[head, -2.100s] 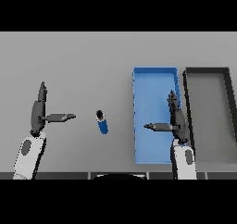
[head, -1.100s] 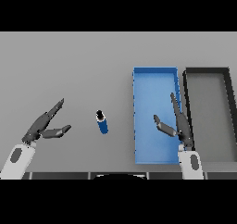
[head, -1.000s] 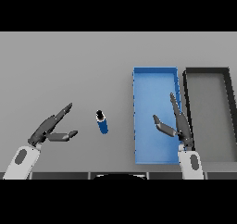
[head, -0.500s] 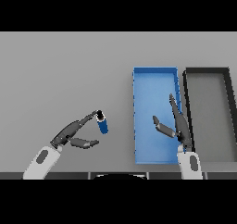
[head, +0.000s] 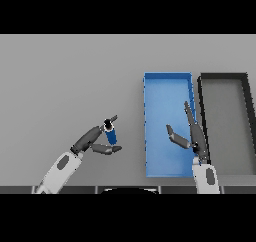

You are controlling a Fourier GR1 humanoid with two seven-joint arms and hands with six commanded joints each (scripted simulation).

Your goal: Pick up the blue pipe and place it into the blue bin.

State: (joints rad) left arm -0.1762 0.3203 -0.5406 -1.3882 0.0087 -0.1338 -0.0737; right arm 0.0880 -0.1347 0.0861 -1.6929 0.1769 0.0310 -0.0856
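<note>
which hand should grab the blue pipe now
Left. The left hand already brackets the blue pipe, fingers above and thumb below. The right hand hovers over the blue bin, away from it.

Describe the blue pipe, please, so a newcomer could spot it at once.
On the grey table, look left of the blue bin, which sits beside a dark bin. The blue pipe is the short dark-capped cylinder between the left hand's fingers and thumb, the only small loose object there.

Grey table [head: 65, 71], flat and uniform. Resting directly on it: a small blue pipe [head: 111, 135] left of centre; a blue bin [head: 167, 81], rectangular and open-topped, right of centre; a black bin [head: 223, 79] of like shape just beside the blue one, on its right.
</note>
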